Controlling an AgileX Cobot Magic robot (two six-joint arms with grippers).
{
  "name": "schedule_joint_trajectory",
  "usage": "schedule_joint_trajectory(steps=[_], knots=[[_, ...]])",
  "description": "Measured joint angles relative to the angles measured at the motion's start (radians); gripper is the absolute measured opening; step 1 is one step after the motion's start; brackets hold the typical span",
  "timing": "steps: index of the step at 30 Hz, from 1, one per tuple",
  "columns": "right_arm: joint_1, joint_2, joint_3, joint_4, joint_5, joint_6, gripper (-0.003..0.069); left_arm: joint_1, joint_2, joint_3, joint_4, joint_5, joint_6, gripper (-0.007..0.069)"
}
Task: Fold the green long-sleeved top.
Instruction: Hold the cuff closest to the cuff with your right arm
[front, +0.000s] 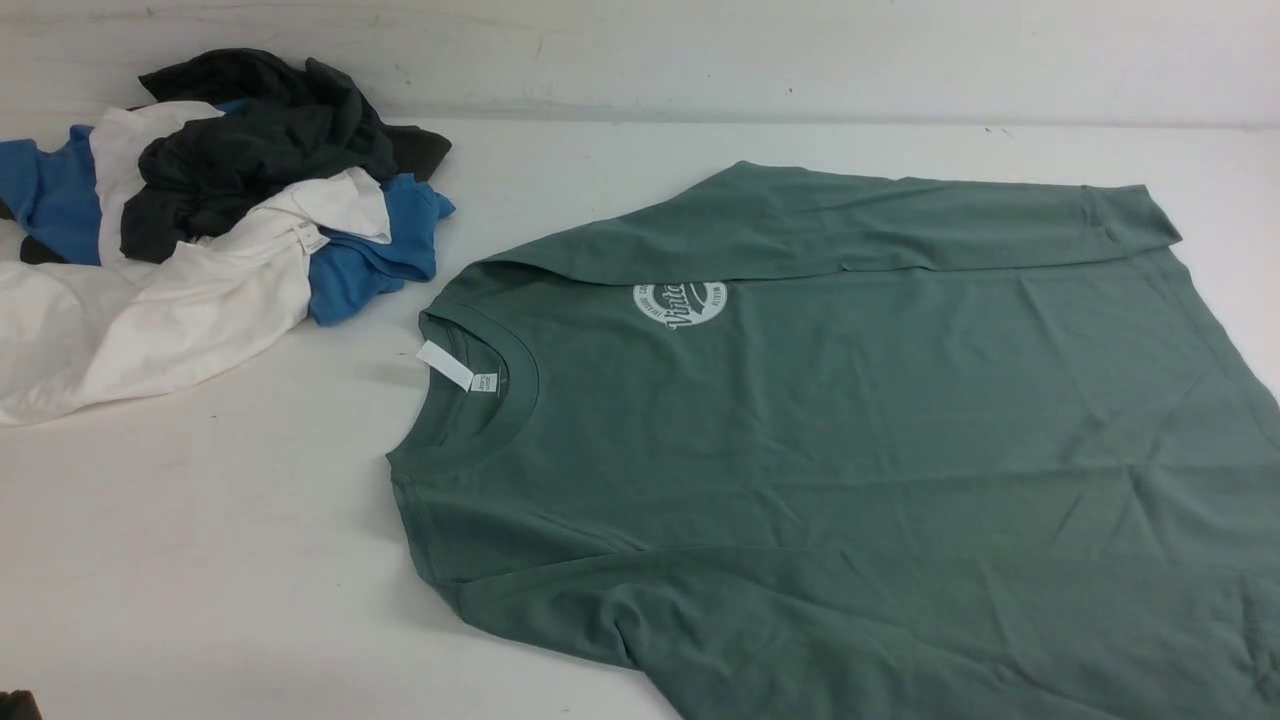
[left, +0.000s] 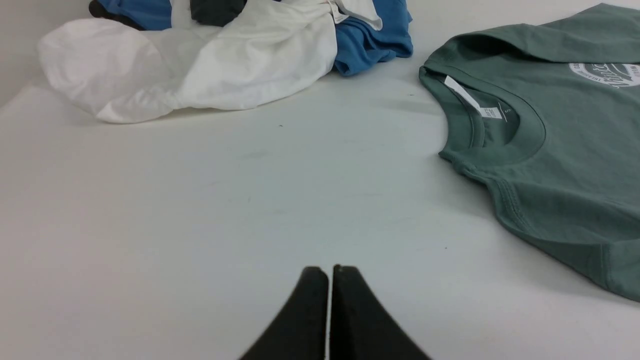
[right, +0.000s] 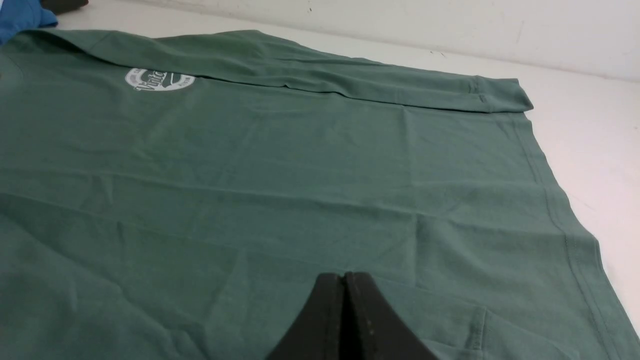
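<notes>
Across the white bench (front: 200, 560), a green long-sleeved top (front: 900, 380) lies collar-to-hem left to right, its body beneath the closed, empty right gripper (right: 345, 275), likely the nearer; the left gripper (left: 330, 267), also closed and empty, points at bare bench beside the collar (left: 530, 130).

From between the two arms we look forward and down over the table (front: 200, 520), with nearly all of the green top (front: 850, 400) in frame. From the left wrist we look across the table toward its neckline; from the right wrist, closer over its body, we face the wall (right: 450, 25). We share the round logo (front: 682, 303) in all three views.
</notes>
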Motion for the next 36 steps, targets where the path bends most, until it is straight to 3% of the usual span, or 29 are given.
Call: schedule_joint_trajectory(steps=[30, 34, 36], knots=[[0.000, 0.000, 0.001, -0.018, -0.022, 0.016, -0.0015, 0.000, 0.000, 0.000, 0.003, 0.000, 0.000, -0.0001], [0.000, 0.000, 0.004, 0.122, -0.105, 0.158, -0.0015, 0.000, 0.000, 0.000, -0.004, 0.000, -0.003, -0.0001], [0.000, 0.000, 0.004, 0.321, -0.173, 0.321, -0.0015, 0.000, 0.000, 0.000, -0.093, 0.000, -0.069, -0.0001]])
